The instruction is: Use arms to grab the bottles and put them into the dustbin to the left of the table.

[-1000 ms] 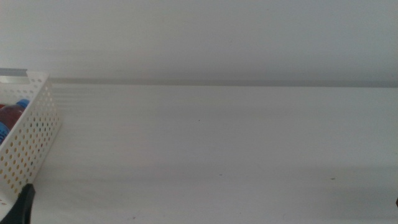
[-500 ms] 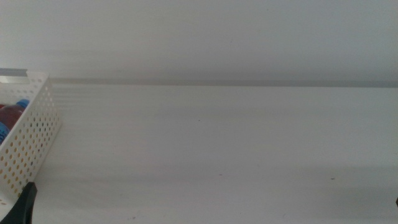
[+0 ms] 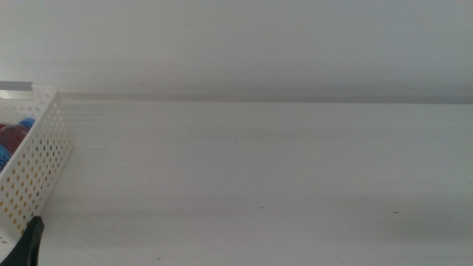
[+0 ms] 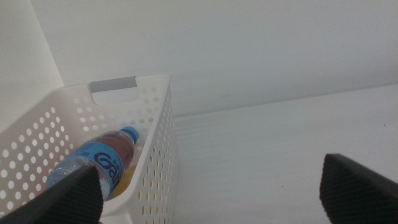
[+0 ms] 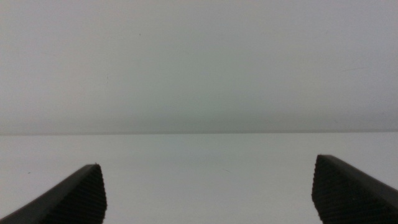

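The white perforated dustbin (image 3: 33,170) stands at the table's (image 3: 259,170) left edge. In the left wrist view the dustbin (image 4: 155,124) holds a bottle of reddish drink with a blue cap (image 4: 99,165), lying on its side, with something yellow (image 4: 127,180) under it. The middle view shows only a blue cap (image 3: 26,123) and a red patch (image 3: 11,137) over the rim. My left gripper (image 4: 211,193) is open and empty beside the dustbin's near end; only a dark tip of it (image 3: 31,242) shows in the middle view. My right gripper (image 5: 208,193) is open over bare table, holding nothing.
A plain pale wall runs along the table's far edge. A grey handle (image 4: 113,84) sits on the dustbin's far end wall. A few tiny dark specks (image 3: 260,207) dot the tabletop.
A small dark tip at the middle view's right edge has slipped out of the picture. The left gripper's tip barely shifted; the dustbin and its contents stayed put.
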